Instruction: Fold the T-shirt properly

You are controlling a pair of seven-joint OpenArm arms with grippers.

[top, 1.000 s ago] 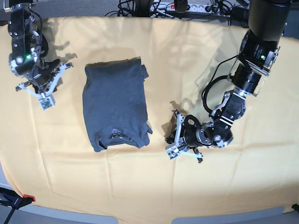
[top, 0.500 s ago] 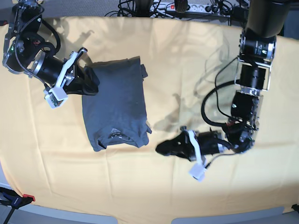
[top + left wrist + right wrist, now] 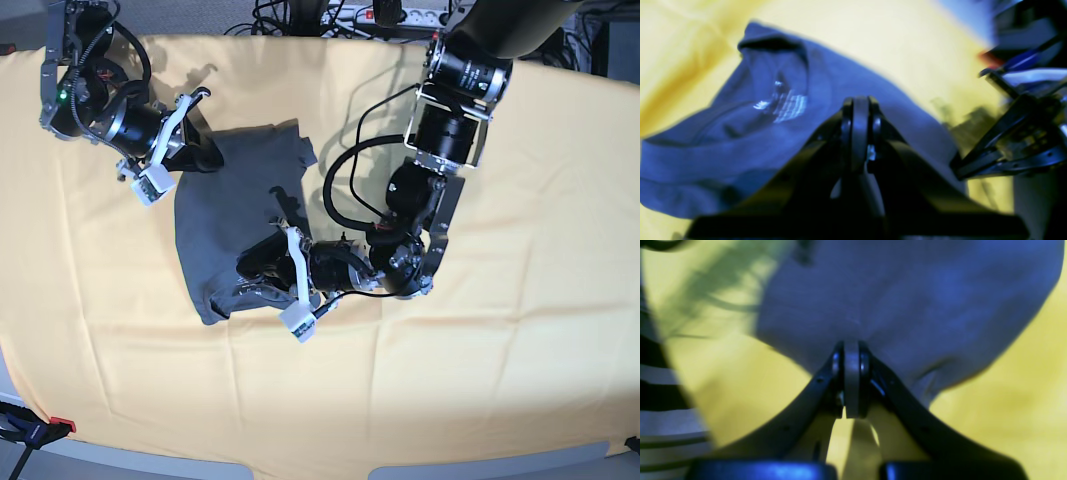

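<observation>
Both arms reach over the shirt

Both have swung inward — right gripper (image 3: 205, 158) and left gripper (image 3: 250, 270), fingers clenched empty, hover well above the T-shirt (image 3: 230, 215) upper-left-centre on the yellow cloth (image 3: 500, 380) — final smoothing, probably.

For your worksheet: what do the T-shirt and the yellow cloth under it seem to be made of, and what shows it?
T-shirt: soft matte knit, probably cotton; it rumples and drapes limply. Yellow cloth: thin matte woven fabric, fibre unclear; it lies flat with long shallow creases.
</observation>
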